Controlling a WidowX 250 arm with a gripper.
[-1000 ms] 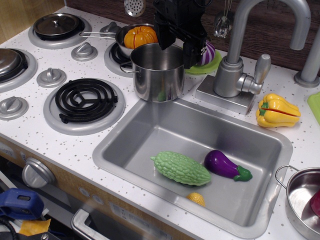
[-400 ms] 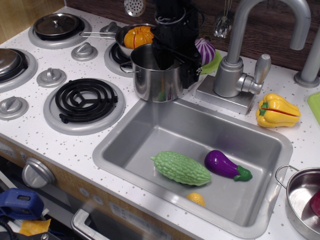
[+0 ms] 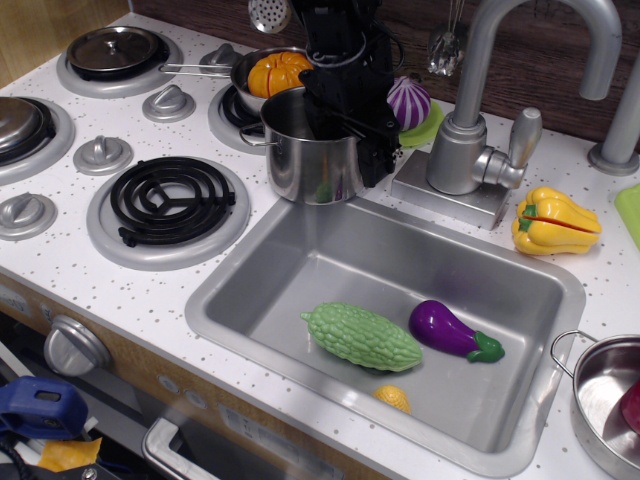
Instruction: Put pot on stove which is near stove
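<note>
One black gripper reaches down from the back edge of the worktop over the right rim of the tall stainless steel pot, one finger inside the pot and the other outside its right wall; whether the fingers actually press the rim cannot be told, since the black body hides the contact. The pot stands upright on the white speckled worktop, just behind the back left corner of the sink and just right of the stove, a grey burner plate with a black spiral coil near the front left of the counter. Behind the pot, a shallow pan with an orange toy pumpkin sits on another burner. A purple-and-white onion rests on a green plate beside the faucet. In the sink lie a green bitter gourd, a purple eggplant and a small yellow piece. A yellow pepper lies near the right edge.
</note>
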